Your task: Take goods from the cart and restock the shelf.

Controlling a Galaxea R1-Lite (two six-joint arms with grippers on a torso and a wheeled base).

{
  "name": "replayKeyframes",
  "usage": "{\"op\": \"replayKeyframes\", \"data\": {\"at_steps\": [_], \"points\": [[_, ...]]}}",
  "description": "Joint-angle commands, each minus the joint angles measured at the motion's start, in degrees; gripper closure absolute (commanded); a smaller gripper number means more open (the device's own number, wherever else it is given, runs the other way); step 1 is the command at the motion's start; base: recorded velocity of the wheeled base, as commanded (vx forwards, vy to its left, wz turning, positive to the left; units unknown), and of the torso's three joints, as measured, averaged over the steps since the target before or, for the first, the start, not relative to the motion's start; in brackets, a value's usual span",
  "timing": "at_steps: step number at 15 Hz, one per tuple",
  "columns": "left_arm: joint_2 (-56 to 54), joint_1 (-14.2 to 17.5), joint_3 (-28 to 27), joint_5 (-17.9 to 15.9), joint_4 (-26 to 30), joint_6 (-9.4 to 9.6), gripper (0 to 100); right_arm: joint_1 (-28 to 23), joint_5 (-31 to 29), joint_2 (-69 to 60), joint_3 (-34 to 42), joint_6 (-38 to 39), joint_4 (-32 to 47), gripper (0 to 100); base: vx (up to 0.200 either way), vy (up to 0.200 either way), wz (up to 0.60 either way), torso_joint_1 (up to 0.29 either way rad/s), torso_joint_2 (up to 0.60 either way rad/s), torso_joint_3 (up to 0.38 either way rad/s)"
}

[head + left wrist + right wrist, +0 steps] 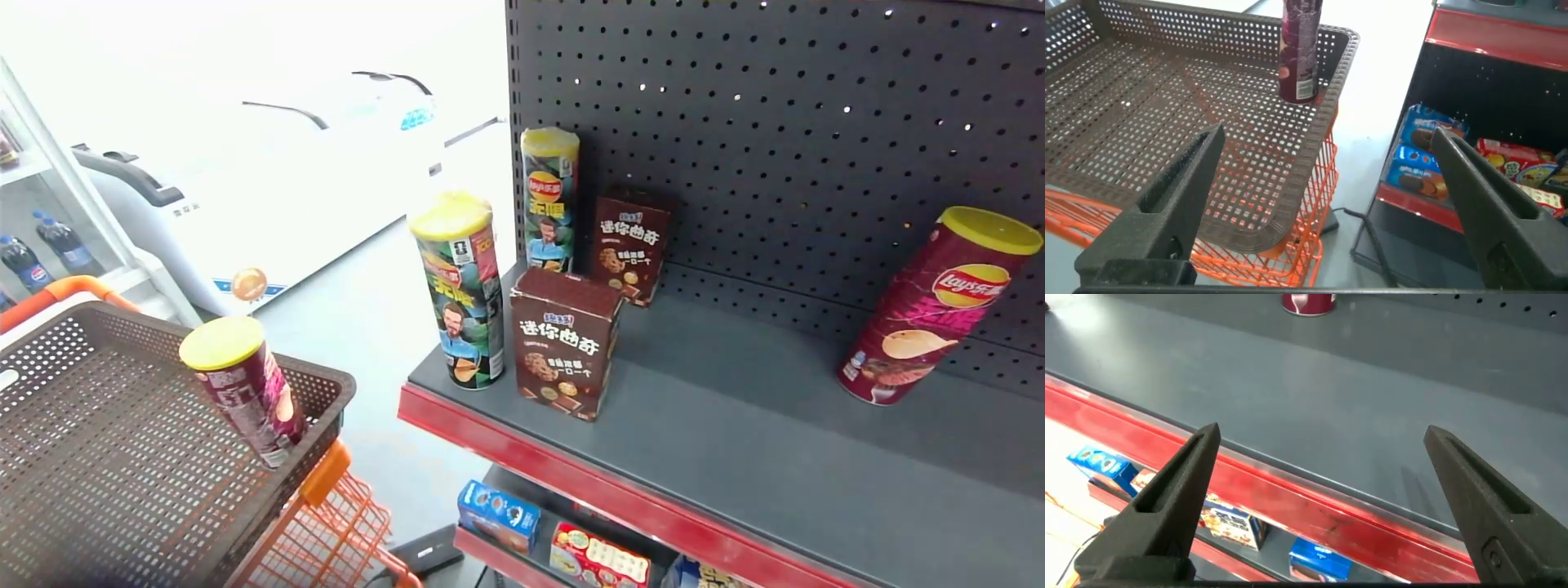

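A maroon chip can with a yellow lid (243,388) stands in the far right corner of the cart's brown basket (98,457); its lower part (1299,51) shows in the left wrist view. My left gripper (1327,204) hangs open, low beside the basket's near corner (1266,237). On the grey shelf (735,433) stand two green chip cans (461,290) (549,198), two brown cookie boxes (563,341) (630,245) and a maroon chip can (931,306) in front of the pegboard. My right gripper (1323,498) is open above the shelf's red front edge (1290,486).
The orange cart frame (1306,212) sits under the basket. A lower shelf holds blue and red snack packs (500,514) (1425,159). A white chest freezer (269,188) and a drinks fridge (37,245) stand behind the cart. Bare shelf room lies between the boxes and the maroon can.
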Motion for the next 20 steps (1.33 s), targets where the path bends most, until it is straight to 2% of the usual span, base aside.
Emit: {"op": "replayKeyframes", "data": {"at_steps": [1, 8, 10, 11, 12, 13, 14, 16, 18, 20], "points": [[0.1, 0.0, 0.0, 0.0, 0.0, 0.04, 0, 0.0, 0.0, 0.1, 0.0, 0.0, 0.0, 0, 0.000, 0.000, 0.00, 0.000, 0.00, 0.000], [0.1, 0.0, -0.2, -0.1, 0.1, 0.22, 0, 0.0, 0.0, 0.1, 0.0, 0.0, 0.0, 0, 0.000, 0.000, 0.00, 0.000, 0.00, 0.000], [2.1, -0.5, -7.2, -3.0, 3.9, 2.50, 0, 0.0, 0.0, 0.1, 0.0, 0.0, 0.0, 0, 0.000, 0.000, 0.00, 0.000, 0.00, 0.000], [4.6, -0.5, -9.4, -3.0, 5.3, 2.50, 0, 0.0, 0.0, 0.1, 0.0, 0.0, 0.0, 0, 0.000, 0.000, 0.00, 0.000, 0.00, 0.000], [13.2, -0.8, -16.0, -2.9, 6.2, 2.33, 0, 0.0, 0.0, 0.1, 0.0, 0.0, 0.0, 0, 0.000, 0.000, 0.00, 0.000, 0.00, 0.000], [17.1, -1.2, -18.1, -2.9, 6.2, 2.15, 0, 0.0, 0.0, 0.1, 0.0, 0.0, 0.0, 0, 0.000, 0.000, 0.00, 0.000, 0.00, 0.000], [23.3, 0.9, -19.8, -2.9, 5.2, 1.45, 0, 0.0, 0.0, 0.1, 0.0, 0.0, 0.0, 0, 0.000, 0.000, 0.00, 0.000, 0.00, 0.000], [32.6, 6.0, -20.4, -3.1, -0.5, 1.71, 0, 0.0, 0.0, 0.1, 0.0, 0.0, 0.0, 0, 0.000, 0.000, 0.00, 0.000, 0.00, 0.000], [42.6, 5.7, -20.5, -3.1, -4.3, 3.29, 0, 0.0, 0.0, 0.1, 0.0, 0.0, 0.0, 0, 0.000, 0.000, 0.00, 0.000, 0.00, 0.000], [51.2, 4.9, -20.0, -2.9, -9.0, 4.00, 0, 0.0, 0.0, 0.1, 0.0, 0.0, 0.0, 0, 0.000, 0.000, 0.00, 0.000, 0.00, 0.000]]}}
